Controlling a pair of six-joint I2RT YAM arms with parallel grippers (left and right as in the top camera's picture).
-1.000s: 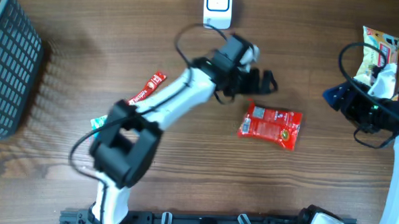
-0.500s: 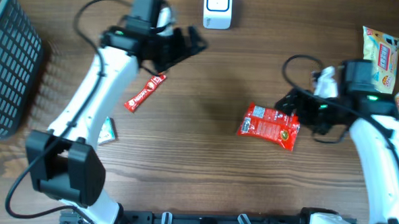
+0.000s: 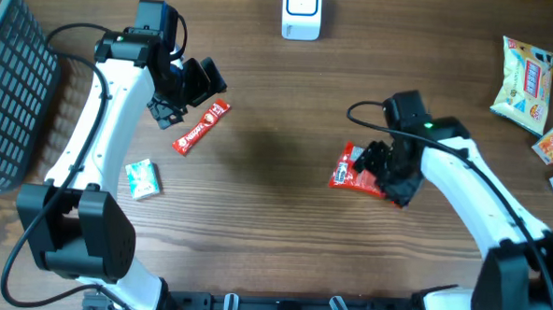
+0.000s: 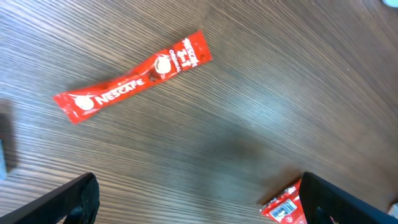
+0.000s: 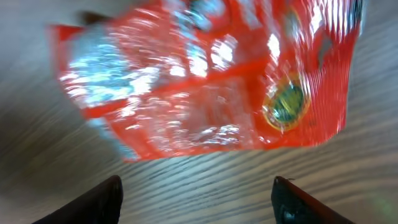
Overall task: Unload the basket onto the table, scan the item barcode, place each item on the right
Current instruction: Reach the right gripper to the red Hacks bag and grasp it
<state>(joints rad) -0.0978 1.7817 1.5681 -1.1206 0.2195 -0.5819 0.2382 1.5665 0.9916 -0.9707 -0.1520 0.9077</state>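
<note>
1. The red packet [image 3: 354, 173] lies flat on the worktop [image 3: 274, 220], right of the middle. Its right part is hidden under the right arm in the overhead view.
2. The right claw [image 3: 378, 173] hangs directly over that packet. In the right wrist view its two fingers [image 5: 93, 202] stand spread wide at the bottom corners. The packet [image 5: 211, 81] fills the picture just ahead of them, blurred and shiny, with a small round mark near its right end. Nothing is pinched; whether a finger touches the wrapper cannot be told.
3. The white scanner [image 3: 301, 13] stands at the far edge of the worktop, well apart from the packet.
4. The left claw [image 3: 191, 84] is up at the left, spread fully and holding nothing. A red coffee stick [image 3: 201, 126] lies slantwise just beside it.
5. The left wrist view shows the stick [image 4: 134, 78] ahead of the open claw [image 4: 198, 186] and a corner of the red packet [image 4: 286, 205] by the right finger.
6. A small green and white box [image 3: 143, 179] lies below the stick.
7. A dark basket [image 3: 13, 87] fills the left edge.
8. A pale snack bag [image 3: 525, 82] and two small sachets [image 3: 552, 146] lie at the right edge.
</note>
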